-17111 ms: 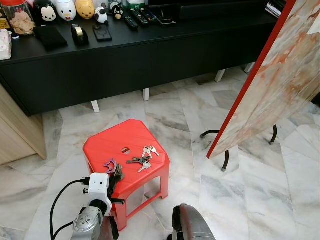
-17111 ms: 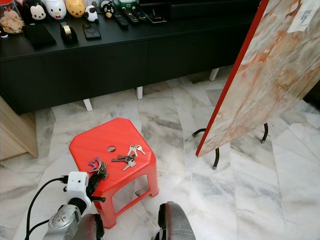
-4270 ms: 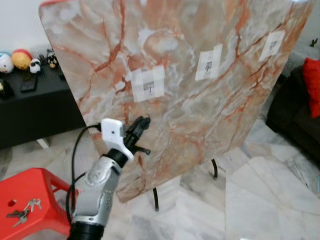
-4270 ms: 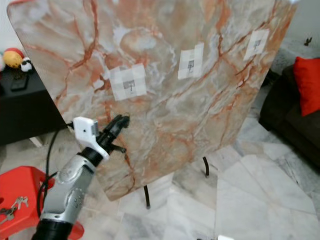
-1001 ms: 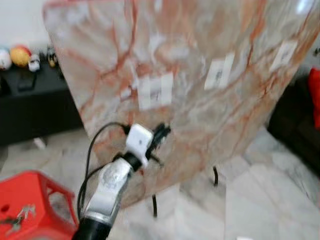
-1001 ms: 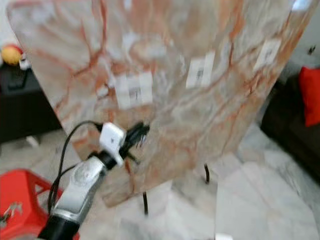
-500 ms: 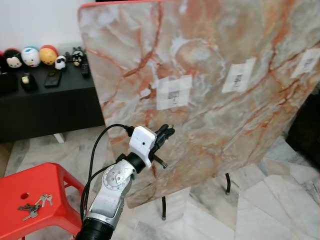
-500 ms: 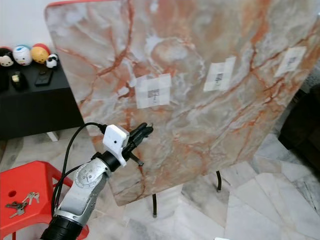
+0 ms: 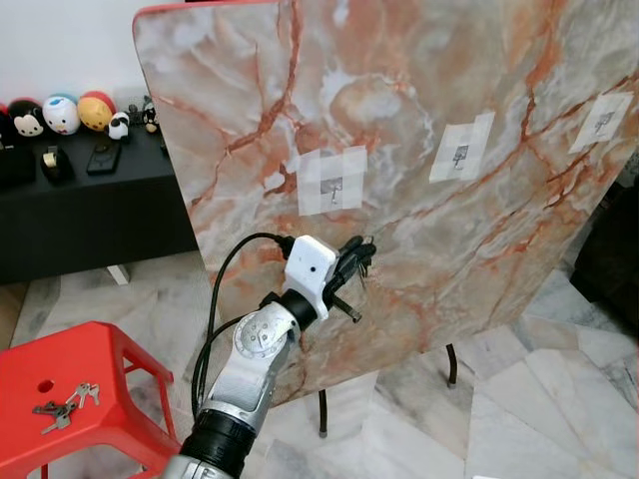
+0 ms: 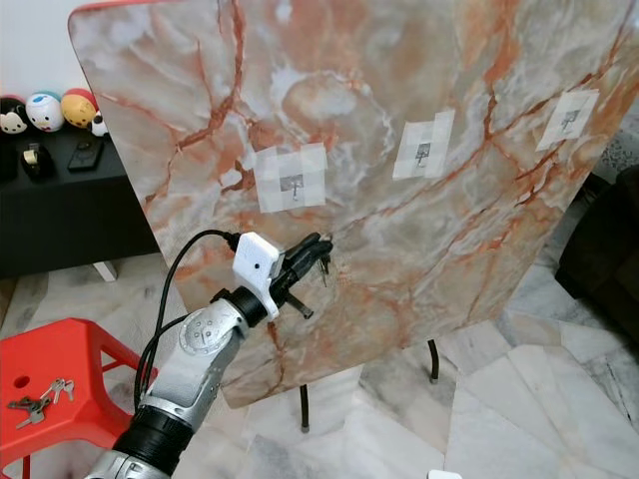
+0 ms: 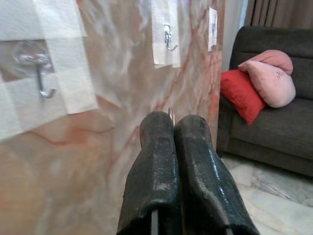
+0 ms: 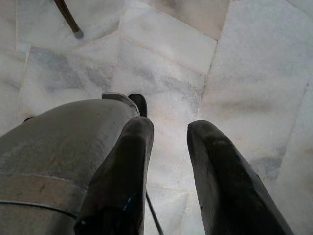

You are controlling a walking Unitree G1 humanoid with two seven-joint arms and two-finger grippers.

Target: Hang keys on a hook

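Observation:
My left gripper (image 9: 365, 246) is raised in front of a tilted marble board (image 9: 419, 80). It is shut on a small bunch of keys (image 10: 322, 264), and bits of metal hang under its fingertips. A sliver of metal shows between the fingertips (image 11: 157, 122) in the left wrist view. Three metal hooks sit on white tape patches on the board. The left hook (image 9: 331, 185) is just above and left of the gripper tips, close by (image 11: 40, 74). The middle hook (image 9: 460, 155) and the right hook (image 9: 602, 122) lie further right. My right gripper (image 12: 168, 128) hangs open over the floor.
A red stool (image 9: 90, 359) at lower left carries more loose keys (image 9: 62, 403). A black cabinet (image 9: 90, 215) with toy figures stands behind on the left. The board rests on thin black legs (image 9: 321, 424). A dark sofa with red and pink cushions (image 11: 254, 83) is on the right.
My left gripper has moved right and slightly up along the board, from below the left hook to below and right of it. The camera has shifted a little too.

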